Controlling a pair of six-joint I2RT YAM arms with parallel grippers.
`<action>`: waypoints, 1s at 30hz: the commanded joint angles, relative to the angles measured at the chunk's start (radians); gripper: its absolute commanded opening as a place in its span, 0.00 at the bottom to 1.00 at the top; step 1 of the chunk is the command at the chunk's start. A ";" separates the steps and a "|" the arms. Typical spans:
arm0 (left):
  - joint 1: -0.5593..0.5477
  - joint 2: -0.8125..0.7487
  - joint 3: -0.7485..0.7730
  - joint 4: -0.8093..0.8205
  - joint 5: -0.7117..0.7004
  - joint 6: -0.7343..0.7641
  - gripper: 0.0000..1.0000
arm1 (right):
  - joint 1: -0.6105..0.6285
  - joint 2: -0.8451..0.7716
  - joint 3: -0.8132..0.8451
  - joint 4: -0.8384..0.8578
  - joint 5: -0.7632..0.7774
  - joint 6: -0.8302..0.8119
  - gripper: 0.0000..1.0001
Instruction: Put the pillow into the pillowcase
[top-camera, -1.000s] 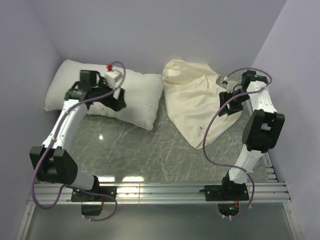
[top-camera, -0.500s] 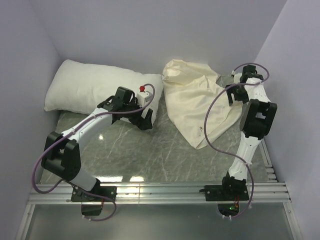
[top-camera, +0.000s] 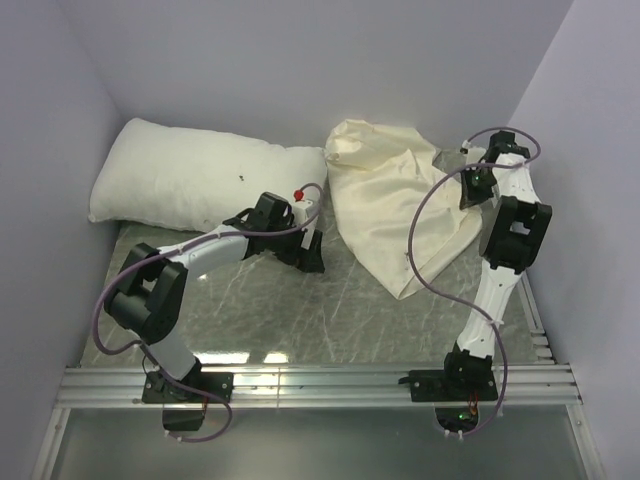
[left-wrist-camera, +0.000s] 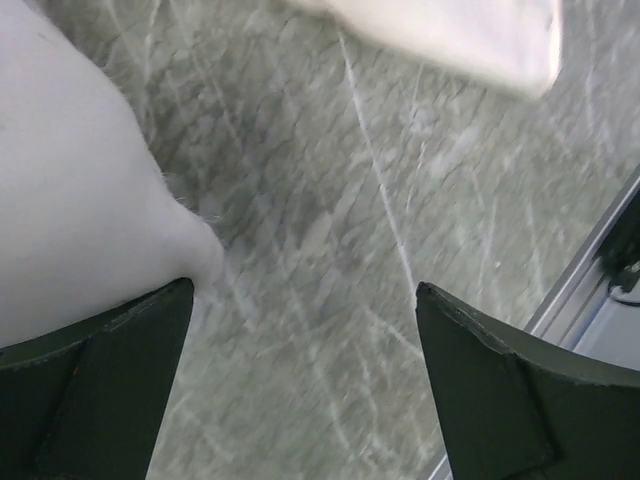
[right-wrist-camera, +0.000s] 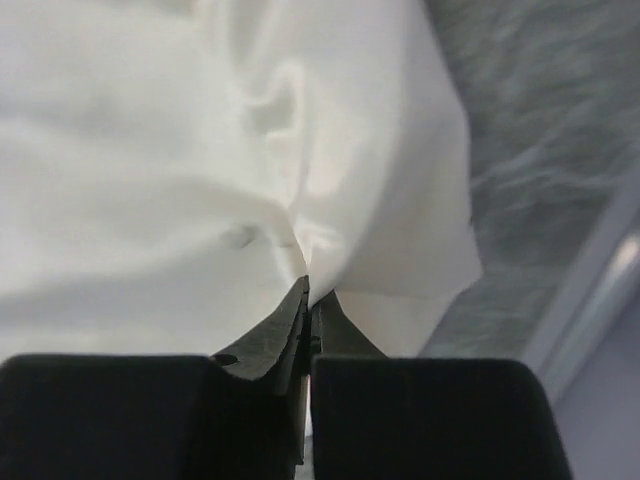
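Observation:
The white pillow (top-camera: 195, 185) lies at the back left against the wall. Its corner (left-wrist-camera: 80, 210) shows beside the left finger in the left wrist view. My left gripper (top-camera: 311, 256) hangs open over the bare table just right of the pillow's near right corner, nothing between its fingers (left-wrist-camera: 305, 295). The cream pillowcase (top-camera: 385, 205) lies crumpled at the back right; its edge (left-wrist-camera: 450, 35) shows at the top of the left wrist view. My right gripper (top-camera: 468, 190) is at its right side, shut on a pinched fold of the pillowcase (right-wrist-camera: 200, 150) at the fingertips (right-wrist-camera: 308, 288).
Purple walls close in the left, back and right sides. An aluminium rail (top-camera: 320, 380) carrying both arm bases runs along the near edge. A slatted metal strip (top-camera: 537, 318) lines the table's right edge. Purple cables loop from both arms.
The left arm has swung right, off the pillow, to the table between pillow and pillowcase, and stayed open. The right gripper has closed on the pillowcase's right side.

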 joint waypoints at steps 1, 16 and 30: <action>-0.019 0.016 0.007 0.135 0.062 -0.100 0.99 | -0.016 -0.272 -0.075 -0.151 -0.379 -0.004 0.00; -0.120 -0.073 -0.106 0.245 0.003 -0.169 0.99 | -0.015 -0.965 -0.765 0.772 -0.932 1.020 0.00; -0.287 -0.108 -0.111 0.328 -0.136 -0.309 0.99 | 0.028 -1.234 -0.901 1.277 -0.546 1.599 0.00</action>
